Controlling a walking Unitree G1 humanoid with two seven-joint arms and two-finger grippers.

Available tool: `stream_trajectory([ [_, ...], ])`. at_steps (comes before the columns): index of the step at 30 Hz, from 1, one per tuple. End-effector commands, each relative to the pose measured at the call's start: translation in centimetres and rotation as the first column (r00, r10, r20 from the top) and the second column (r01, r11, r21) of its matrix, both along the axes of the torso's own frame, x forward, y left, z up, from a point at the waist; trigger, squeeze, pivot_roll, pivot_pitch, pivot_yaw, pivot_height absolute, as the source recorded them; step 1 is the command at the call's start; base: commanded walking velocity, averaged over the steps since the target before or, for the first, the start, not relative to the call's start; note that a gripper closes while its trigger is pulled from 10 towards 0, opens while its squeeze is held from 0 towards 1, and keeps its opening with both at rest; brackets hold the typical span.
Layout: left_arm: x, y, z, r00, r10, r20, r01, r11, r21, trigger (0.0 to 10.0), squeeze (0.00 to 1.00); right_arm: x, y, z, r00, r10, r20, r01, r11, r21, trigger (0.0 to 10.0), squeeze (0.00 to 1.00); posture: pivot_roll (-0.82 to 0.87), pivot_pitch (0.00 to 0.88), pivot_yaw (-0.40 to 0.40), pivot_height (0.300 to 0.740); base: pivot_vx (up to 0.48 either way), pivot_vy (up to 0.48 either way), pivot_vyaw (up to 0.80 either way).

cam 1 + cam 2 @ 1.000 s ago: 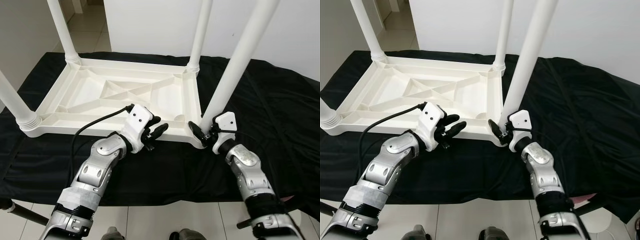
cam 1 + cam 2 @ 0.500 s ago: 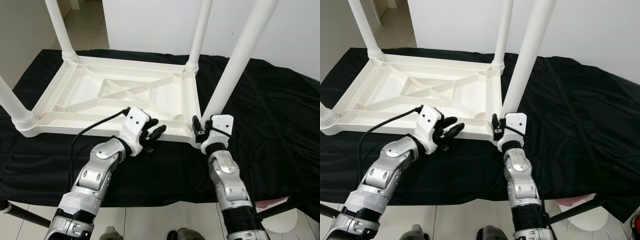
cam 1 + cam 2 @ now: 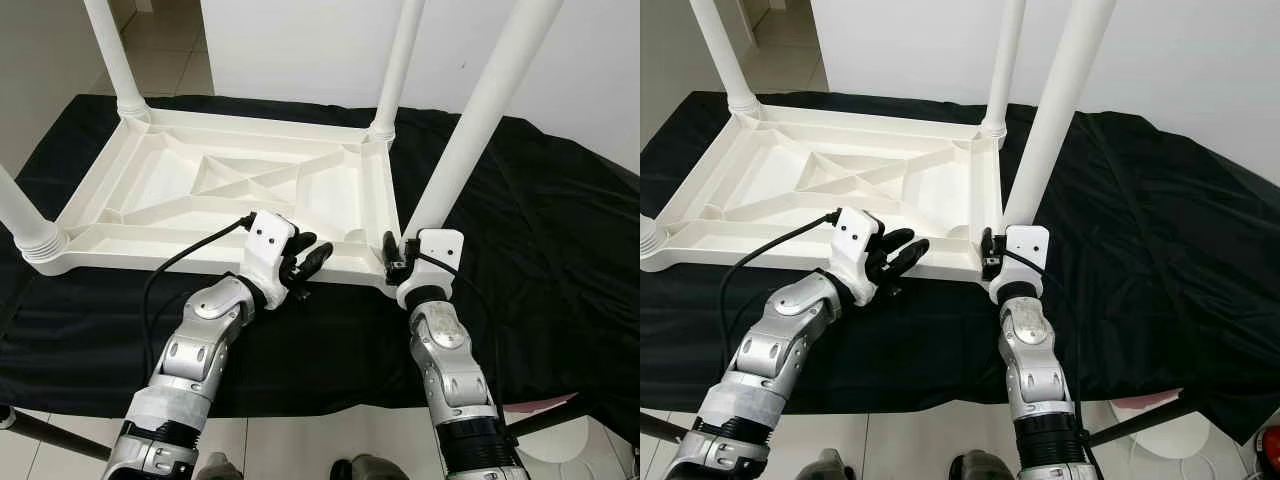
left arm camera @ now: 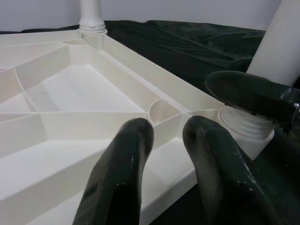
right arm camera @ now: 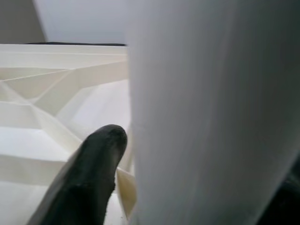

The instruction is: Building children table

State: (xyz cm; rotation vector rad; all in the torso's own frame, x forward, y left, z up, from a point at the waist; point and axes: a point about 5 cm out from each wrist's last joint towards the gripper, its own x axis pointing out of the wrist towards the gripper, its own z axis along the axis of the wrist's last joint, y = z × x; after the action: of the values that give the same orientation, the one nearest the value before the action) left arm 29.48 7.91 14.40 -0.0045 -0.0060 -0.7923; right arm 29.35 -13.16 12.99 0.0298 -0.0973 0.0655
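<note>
Children's table (image 3: 240,190), white plastic, lies upside down on the black cloth (image 3: 540,230) in front of you, four legs pointing up. Your right gripper (image 3: 397,256) sits at the base of the near right leg (image 3: 470,125), one finger on each side, closed around it. Your left gripper (image 3: 305,262) rests at the near rim, fingers narrowly parted, holding nothing.

Bright, even light; right wrist view blurry.
</note>
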Motion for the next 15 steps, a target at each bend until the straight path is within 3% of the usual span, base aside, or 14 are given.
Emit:
stream_trajectory([
  [1, 0.1, 0.1, 0.3, 0.995, 0.099, 0.006, -0.099, 0.995, -0.009, 10.0, 0.00, 0.6, -1.0, 0.4, 0.999, 0.050, 0.016, -0.050, 0.999, -0.003, 10.0, 1.00, 0.04, 0.000, -0.059, 0.740, 0.000, 0.000, 0.00],
  [4, -0.1, -0.4, 0.3, 0.997, 0.072, 0.014, -0.072, 0.997, -0.004, 10.0, 0.00, 0.9, -1.3, 0.4, 0.994, 0.111, 0.006, -0.111, 0.994, -0.023, 10.0, 0.97, 0.05, 0.000, -0.063, 0.740, 0.000, 0.000, 0.00],
  [5, -0.4, -0.7, 0.2, 0.999, 0.037, 0.013, -0.037, 0.999, 0.006, 10.0, 0.00, 1.1, -1.4, 0.5, 0.987, 0.160, 0.004, -0.160, 0.986, -0.046, 10.0, 0.00, 0.05, 0.000, -0.060, 0.740, 0.000, 0.000, 0.00],
  [8, -0.6, -1.0, 0.1, 1.000, 0.011, 0.011, -0.011, 1.000, 0.013, 10.0, 0.00, 1.2, -1.5, 0.6, 0.982, 0.191, 0.001, -0.190, 0.980, -0.064, 10.0, 0.00, 0.05, 0.000, -0.060, 0.740, 0.000, 0.000, 0.00],
  [10, -1.1, -1.7, 0.2, 0.997, -0.051, 0.053, 0.049, 0.998, 0.038, 10.0, 0.00, 1.8, -1.5, 0.7, 0.941, 0.339, -0.009, -0.339, 0.937, -0.084, 10.0, 0.00, 0.04, 0.000, -0.053, 0.740, 0.000, 0.000, 0.00],
  [14, -1.2, -1.9, 0.1, 0.996, -0.079, 0.046, 0.077, 0.996, 0.043, 10.0, 0.00, 1.9, -1.5, 0.7, 0.912, 0.409, -0.021, -0.409, 0.907, -0.096, 10.0, 0.00, 0.04, 0.000, -0.047, 0.740, 0.000, 0.000, 0.00],
  [15, -1.2, -2.0, 0.3, 0.994, -0.095, 0.053, 0.092, 0.994, 0.050, 10.0, 0.00, 1.8, -1.3, 0.2, 0.867, 0.495, -0.057, -0.498, 0.861, -0.103, 10.0, 0.00, 0.03, 0.000, -0.040, 0.740, 0.000, 0.000, 0.00],
])
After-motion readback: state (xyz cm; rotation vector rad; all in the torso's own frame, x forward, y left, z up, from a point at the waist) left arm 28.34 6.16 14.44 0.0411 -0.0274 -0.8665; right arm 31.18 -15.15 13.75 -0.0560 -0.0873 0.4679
